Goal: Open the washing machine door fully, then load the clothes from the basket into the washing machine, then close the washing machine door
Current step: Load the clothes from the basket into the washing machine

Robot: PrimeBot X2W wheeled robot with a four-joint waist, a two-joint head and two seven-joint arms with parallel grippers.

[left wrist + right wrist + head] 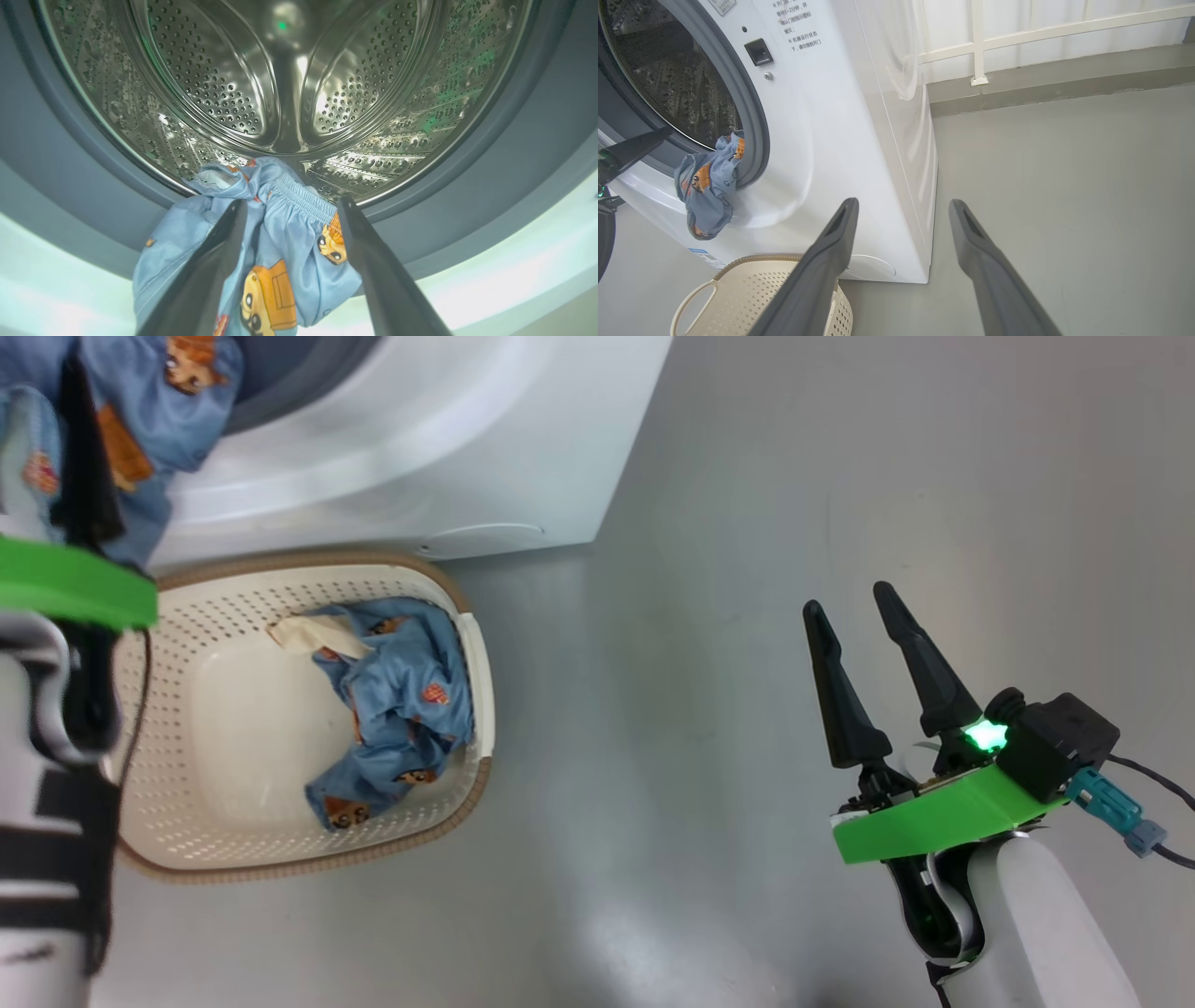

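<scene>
Left gripper point(293, 201) wide, clothes point(280, 242) draped on washing machine point(840, 140) lip; head view adds basket point(471, 653) at its foot, my right gripper point(848, 597) wide

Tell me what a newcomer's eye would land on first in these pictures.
A blue cartoon-print garment hangs over the lip of the washing machine's steel drum, between the fingers of the left gripper. In front of the machine, another printed garment lies bunched at one side of the basket. The right gripper hangs open over grey floor.

A white railing point(978, 42) stands beyond grey floor point(1064, 186).
</scene>
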